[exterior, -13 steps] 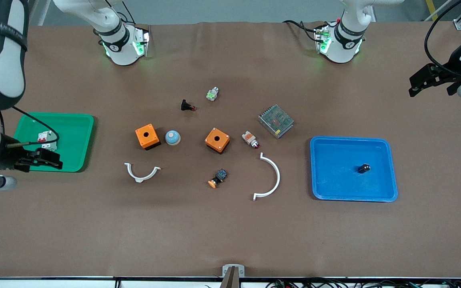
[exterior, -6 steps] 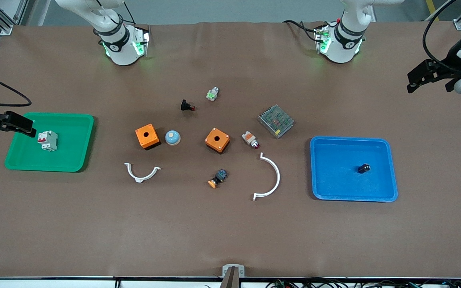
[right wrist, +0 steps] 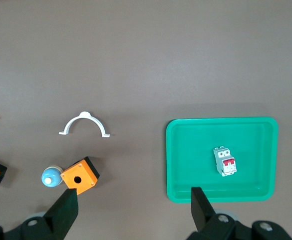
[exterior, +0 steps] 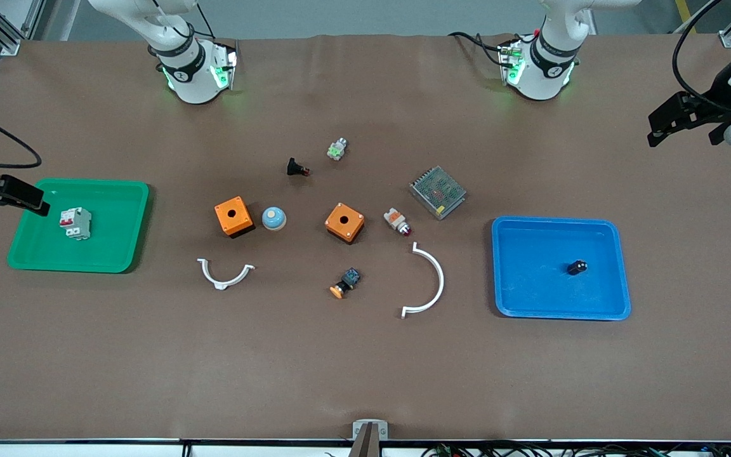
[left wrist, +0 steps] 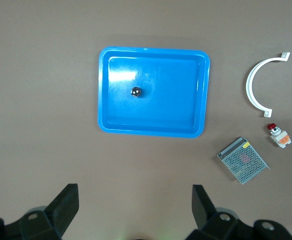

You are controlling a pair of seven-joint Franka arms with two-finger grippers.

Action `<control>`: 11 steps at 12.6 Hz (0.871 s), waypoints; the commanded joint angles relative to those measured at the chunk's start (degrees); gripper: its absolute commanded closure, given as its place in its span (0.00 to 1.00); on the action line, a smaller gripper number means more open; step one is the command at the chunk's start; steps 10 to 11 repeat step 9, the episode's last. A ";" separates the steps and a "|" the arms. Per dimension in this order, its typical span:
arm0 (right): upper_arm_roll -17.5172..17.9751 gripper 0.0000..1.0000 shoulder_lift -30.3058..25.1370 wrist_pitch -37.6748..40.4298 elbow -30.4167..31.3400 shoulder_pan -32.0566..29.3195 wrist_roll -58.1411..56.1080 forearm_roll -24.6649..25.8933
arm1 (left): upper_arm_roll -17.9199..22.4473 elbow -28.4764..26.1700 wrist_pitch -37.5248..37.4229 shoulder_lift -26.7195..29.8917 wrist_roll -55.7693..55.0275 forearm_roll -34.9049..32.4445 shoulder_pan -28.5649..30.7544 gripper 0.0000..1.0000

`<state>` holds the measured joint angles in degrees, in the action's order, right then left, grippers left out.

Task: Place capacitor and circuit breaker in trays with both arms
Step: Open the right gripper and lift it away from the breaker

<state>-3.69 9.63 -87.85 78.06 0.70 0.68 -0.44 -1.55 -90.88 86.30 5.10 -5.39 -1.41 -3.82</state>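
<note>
**A:** Down at the left arm's end of the table, the capacitor (exterior: 577,267) is lying in the blue tray (exterior: 619,273). Circuit breaker (exterior: 75,223) is in the green tray (exterior: 131,228) at the right arm's end, red levers facing up.

**B:** Where are the grippers? I can hardly see them from the front.

**A:** Both get cut off by the picture edge there. Left gripper (left wrist: 135,212) hangs high over bare table near its own end, fingers spread wide and empty. Right gripper (right wrist: 134,212) is up over bare table near the green tray, also spread wide, pinching nothing.

**B:** And the surface?

**A:** Brown mat (exterior: 365,368) over the whole table. Two orange boxes (exterior: 233,216) mid-table, a blue dome button (exterior: 273,218) beside one, two white curved clips (exterior: 428,280), and a metal mesh box (exterior: 437,192). Grey floor shows past the arm bases.
</note>
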 commanded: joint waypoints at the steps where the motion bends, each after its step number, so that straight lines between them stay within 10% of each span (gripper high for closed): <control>1: 1.31 0.00 -4.87 -1.70 4.89 -0.70 0.73 -0.88 | -0.20 0.62 -0.79 0.17 0.21 -1.23 -0.14 0.00; 11: 1.40 0.00 -7.52 -1.80 7.63 -0.70 -0.59 -0.53 | -0.21 0.62 -1.14 -0.09 0.29 -1.14 -0.14 0.00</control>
